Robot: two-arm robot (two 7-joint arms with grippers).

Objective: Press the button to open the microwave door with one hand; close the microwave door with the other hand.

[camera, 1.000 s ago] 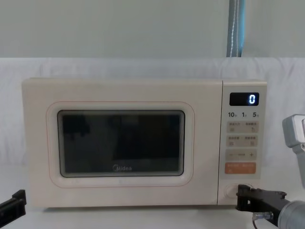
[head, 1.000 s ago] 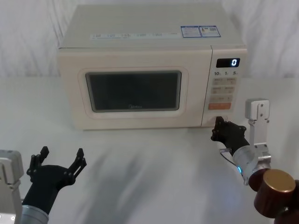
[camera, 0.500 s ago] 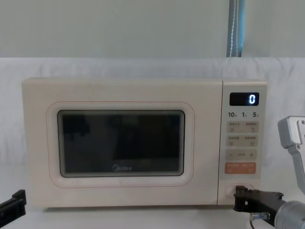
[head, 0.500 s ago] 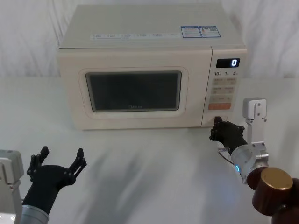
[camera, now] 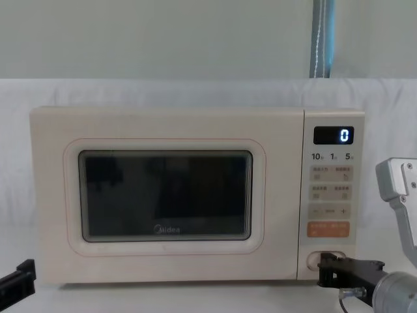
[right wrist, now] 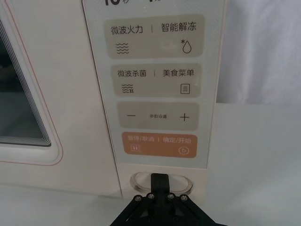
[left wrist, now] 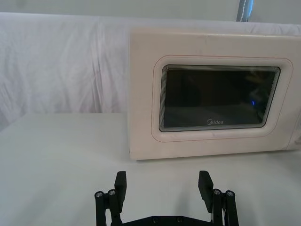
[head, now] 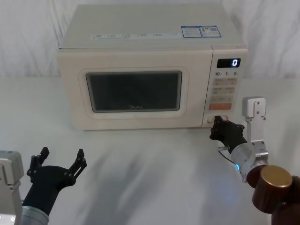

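Closed and flush, door on the left 2/3 of the microwave, dark window and small logo facing the robot across a white-draped table. Right of it, the control panel, display reading 0 at the top, labelled keys below, then an orange key, and lowest of all the button, wide, plain and rounded, at the panel's near bottom edge. Pressed up against that button, right gripper, fingers drawn together into 1 narrow tip, clenched on nothing; tip over the button's middle in the right wrist view, though true contact cannot be told for sure. Blue light glowing on the silver wrist behind it, arm reaching in from the near right, brown cylinder segment at the frame's corner. Same gripper low in the chest view, level with the button. Far off at the near left of the table, left gripper, well apart from the microwave, fingers spread wide and released, holding nothing, pointed toward the door; both fingertips apart in the left wrist view, door beyond them.
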